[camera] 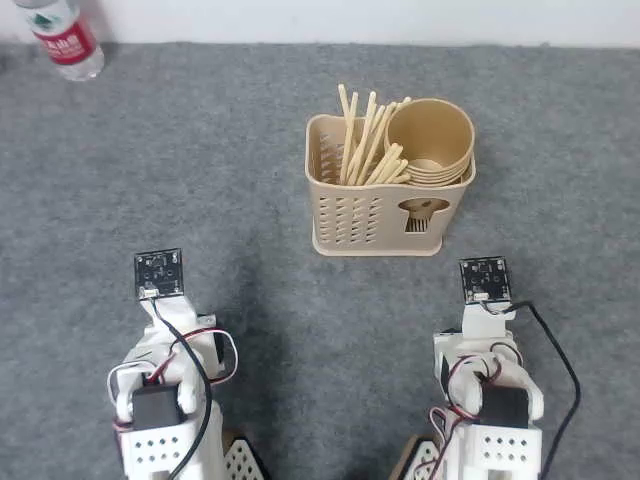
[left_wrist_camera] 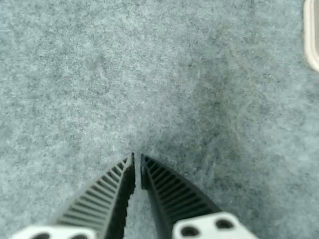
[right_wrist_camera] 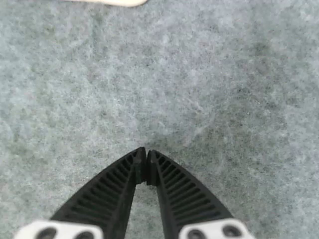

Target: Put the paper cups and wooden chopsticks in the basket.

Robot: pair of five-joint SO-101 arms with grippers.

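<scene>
The right hand [right_wrist_camera: 146, 154], fingers together, hangs above grey carpet [right_wrist_camera: 199, 74] near the basket [right_wrist_camera: 107, 1].

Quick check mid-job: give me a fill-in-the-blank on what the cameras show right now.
The paper cups and wooden chopsticks are all ____ the basket.
The left gripper and the right gripper both have their fingers ____.
The bottle has a ____ label.
Missing words: inside; shut; red.

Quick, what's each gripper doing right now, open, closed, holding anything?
Left gripper: shut, holding nothing.
Right gripper: shut, holding nothing.
</scene>
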